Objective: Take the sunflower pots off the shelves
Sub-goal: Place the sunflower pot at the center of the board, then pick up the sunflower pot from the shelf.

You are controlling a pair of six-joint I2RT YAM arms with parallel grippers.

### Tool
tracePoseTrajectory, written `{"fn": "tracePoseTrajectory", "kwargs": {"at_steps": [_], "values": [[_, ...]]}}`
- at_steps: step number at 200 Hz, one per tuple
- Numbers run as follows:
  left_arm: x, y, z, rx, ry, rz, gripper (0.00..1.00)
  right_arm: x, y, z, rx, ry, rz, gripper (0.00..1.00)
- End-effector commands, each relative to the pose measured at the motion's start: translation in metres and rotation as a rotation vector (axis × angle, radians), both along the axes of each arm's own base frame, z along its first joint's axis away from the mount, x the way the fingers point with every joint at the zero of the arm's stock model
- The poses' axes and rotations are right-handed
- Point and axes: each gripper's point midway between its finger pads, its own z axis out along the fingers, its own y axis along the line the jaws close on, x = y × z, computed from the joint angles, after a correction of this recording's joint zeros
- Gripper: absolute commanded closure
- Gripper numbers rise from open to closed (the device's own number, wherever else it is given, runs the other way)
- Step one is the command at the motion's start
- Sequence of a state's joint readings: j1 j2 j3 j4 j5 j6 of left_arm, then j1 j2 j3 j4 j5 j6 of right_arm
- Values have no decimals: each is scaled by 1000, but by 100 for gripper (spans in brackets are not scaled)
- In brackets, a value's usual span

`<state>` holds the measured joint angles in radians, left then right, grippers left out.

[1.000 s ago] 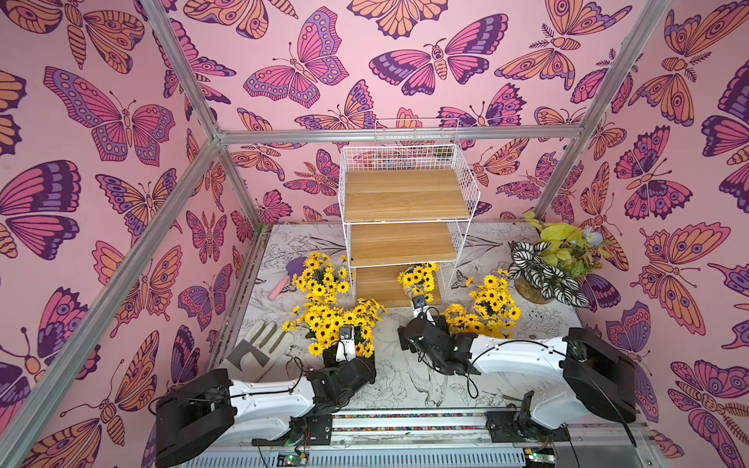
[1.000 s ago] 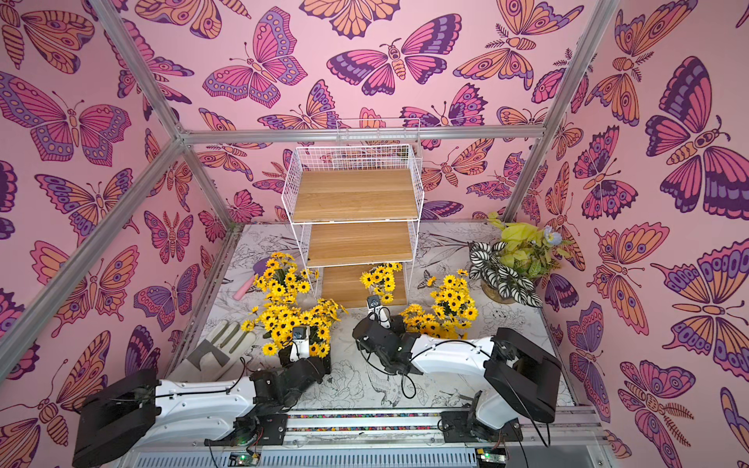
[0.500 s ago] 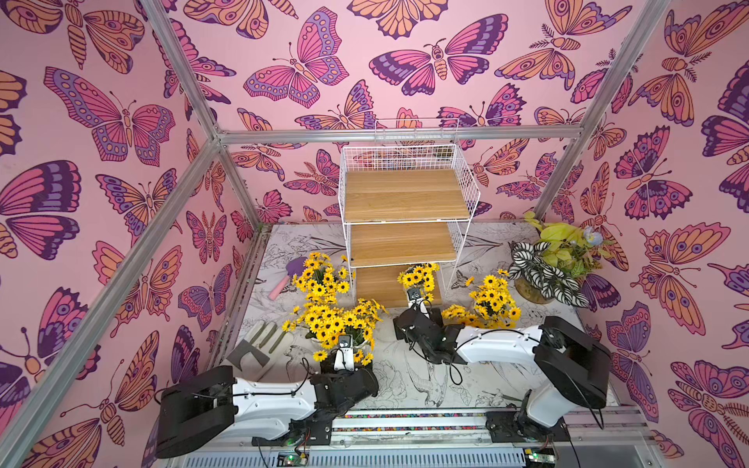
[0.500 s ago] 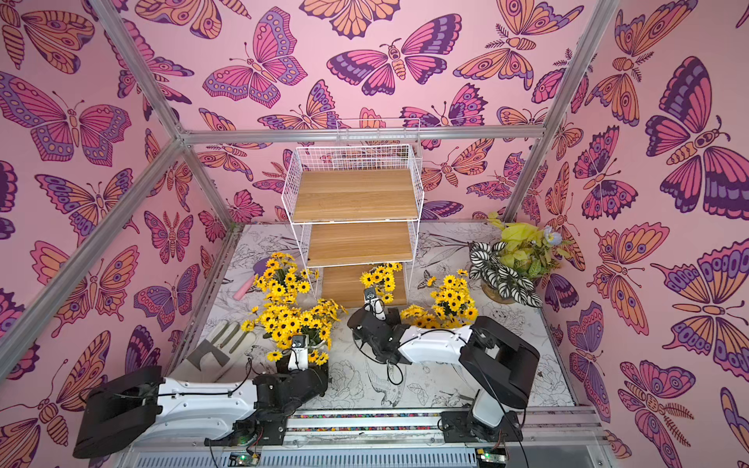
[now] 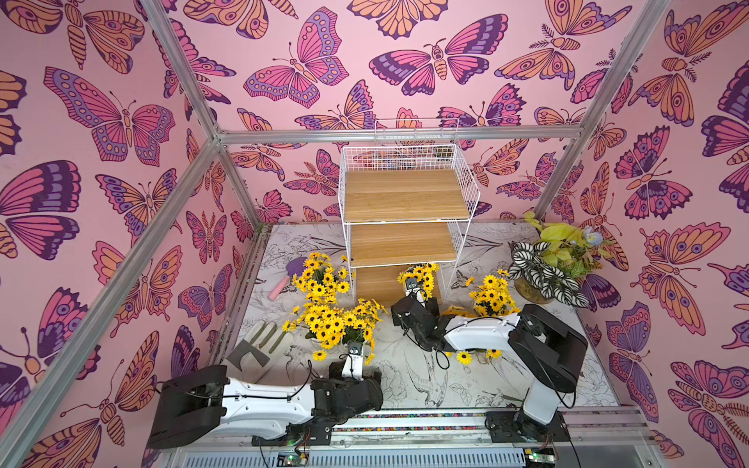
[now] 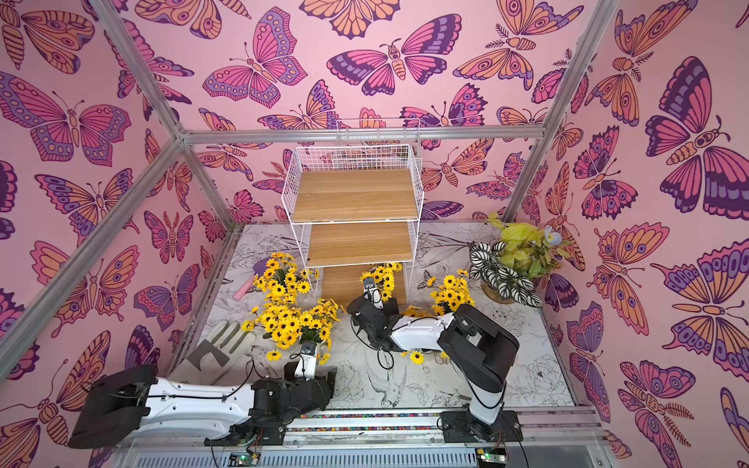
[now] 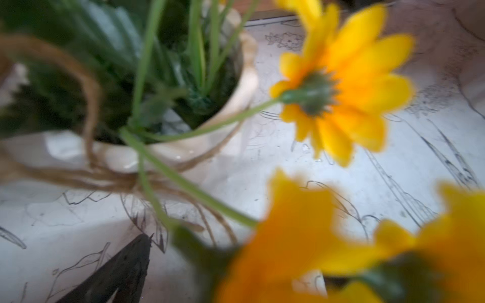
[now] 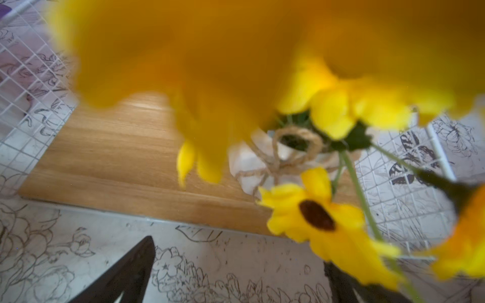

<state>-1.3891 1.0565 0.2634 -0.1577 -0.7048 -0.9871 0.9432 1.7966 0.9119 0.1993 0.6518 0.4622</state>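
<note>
One sunflower pot (image 5: pixel 419 276) is sitting on the bottom board of the shelves (image 5: pixel 405 194), towards the board's right end in both top views; the top and middle boards are lying bare. The right pincer (image 8: pixel 237 251) is hanging just in front of this pot, low over the surface (image 5: pixel 425 385), with its fingers (image 8: pixel 126 267) spread wide and gripping nothing. In the right wrist view the pot's white body and twine bow are showing beyond the fingers, apart from them, while blurred yellow petals are filling much of the picture.

The other sunflower pots are standing on the surface. One bunch (image 5: pixel 320 277) is standing just left of the shelves, a thick cluster (image 5: pixel 336 324) is crowding in front of it, and another bunch (image 5: pixel 490 293) is standing right of the shelves, near the right arm. How many pots are making up the cluster cannot be told. The left pincer (image 5: pixel 356 346) is hovering at the near edge of that cluster. Its wrist view is showing a white pot (image 7: pixel 168 152) tied with twine, upright on the surface beyond one dark finger (image 7: pixel 123 270); that finger is sitting far out to the side and touching nothing, so the pincer is looking released, though flowers are hiding its second finger.

A striped-leaf plant (image 5: pixel 539 271) is standing in the far right corner, while a glove (image 5: pixel 259 344) and a pink-handled tool (image 5: pixel 287 277) are lying along the left edge.
</note>
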Motion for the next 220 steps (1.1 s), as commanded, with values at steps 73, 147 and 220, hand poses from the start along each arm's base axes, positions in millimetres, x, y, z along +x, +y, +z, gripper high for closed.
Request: {"fn": "tracePoseTrajectory", "kwargs": {"at_steps": [73, 147, 220], "values": [[-14, -41, 73, -192, -127, -254, 0, 34, -16, -5, -22, 8, -63, 1], [-14, -56, 105, -230, -208, -335, 0, 55, -6, -4, -32, -32, -27, 1], [-7, -72, 122, -274, -227, -366, 0, 77, -10, -7, -5, -59, -59, 1]]}}
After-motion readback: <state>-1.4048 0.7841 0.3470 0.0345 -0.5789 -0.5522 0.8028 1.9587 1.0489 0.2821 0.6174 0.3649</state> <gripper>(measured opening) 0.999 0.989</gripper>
